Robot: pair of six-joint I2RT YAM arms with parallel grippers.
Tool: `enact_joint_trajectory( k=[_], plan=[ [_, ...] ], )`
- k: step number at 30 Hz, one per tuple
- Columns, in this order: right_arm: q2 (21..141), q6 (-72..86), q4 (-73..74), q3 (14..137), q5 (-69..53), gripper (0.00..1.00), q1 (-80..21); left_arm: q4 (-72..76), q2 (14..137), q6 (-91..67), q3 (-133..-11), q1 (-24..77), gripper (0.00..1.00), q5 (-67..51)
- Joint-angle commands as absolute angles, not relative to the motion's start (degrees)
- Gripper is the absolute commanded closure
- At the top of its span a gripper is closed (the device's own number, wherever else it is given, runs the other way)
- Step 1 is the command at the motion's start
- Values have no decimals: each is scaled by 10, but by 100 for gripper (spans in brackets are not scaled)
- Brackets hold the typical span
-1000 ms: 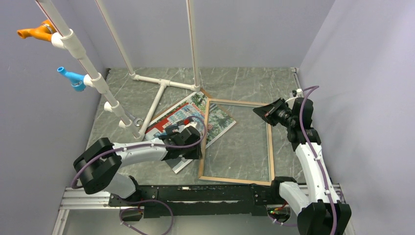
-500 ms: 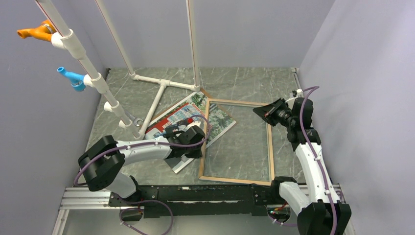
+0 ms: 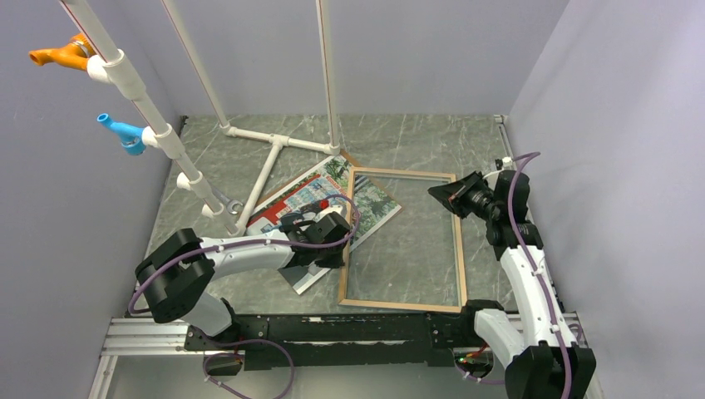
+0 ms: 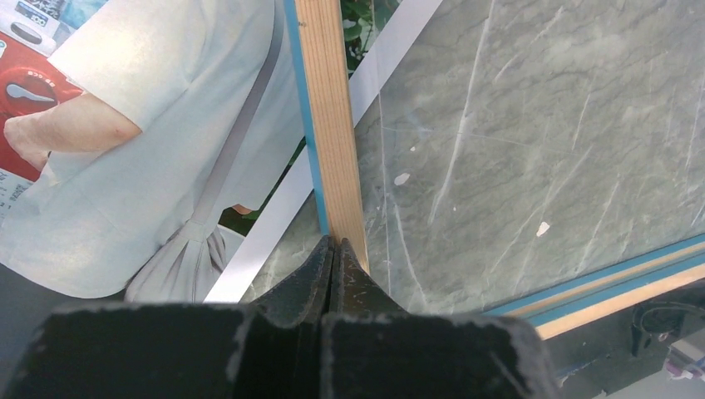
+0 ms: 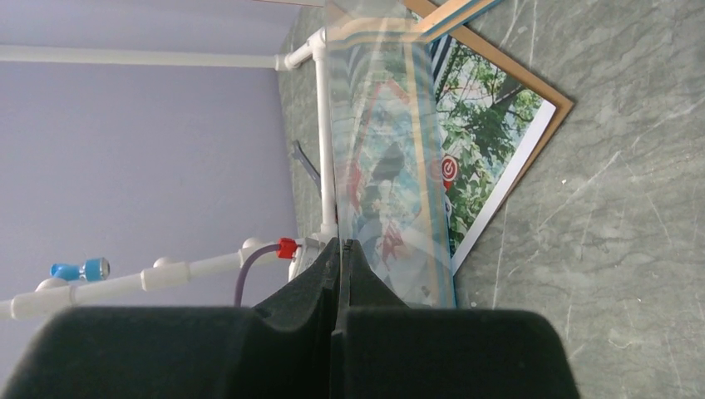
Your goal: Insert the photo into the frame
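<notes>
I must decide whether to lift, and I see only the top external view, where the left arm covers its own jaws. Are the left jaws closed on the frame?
Observer: No. In the left wrist view the left jaws are shut, and the wood rail of the frame passes beneath their fingertips.
Operator: And the right side?
Observer: The right jaws are shut too. In the right wrist view the pane rises edge-on from between them.
Operator: Does the photo lie clear of the left rail?
Observer: No. The photo passes under that rail, and its white border shows through the pane.
</notes>
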State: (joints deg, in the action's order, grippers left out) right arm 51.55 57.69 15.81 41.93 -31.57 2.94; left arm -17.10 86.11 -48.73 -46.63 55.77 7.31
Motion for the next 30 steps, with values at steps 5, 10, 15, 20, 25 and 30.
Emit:
enact_joint_trajectory(
  k=[5,10,15,20,25,30],
  plan=[
    [488,596,151,422,-314,100,27,-187,872,-482,-470,560,100,92],
    [491,585,157,414,-317,100,26,-187,874,-481,-470,561,100,91],
    [489,587,149,396,-321,100,27,-188,873,-481,-470,561,100,93],
    [490,582,147,386,-325,100,27,-188,874,-481,-470,560,100,92],
    [499,567,150,389,-330,100,27,-189,875,-480,-471,561,100,93],
    [509,531,173,414,-329,100,26,-191,875,-480,-471,561,100,94]
  ],
)
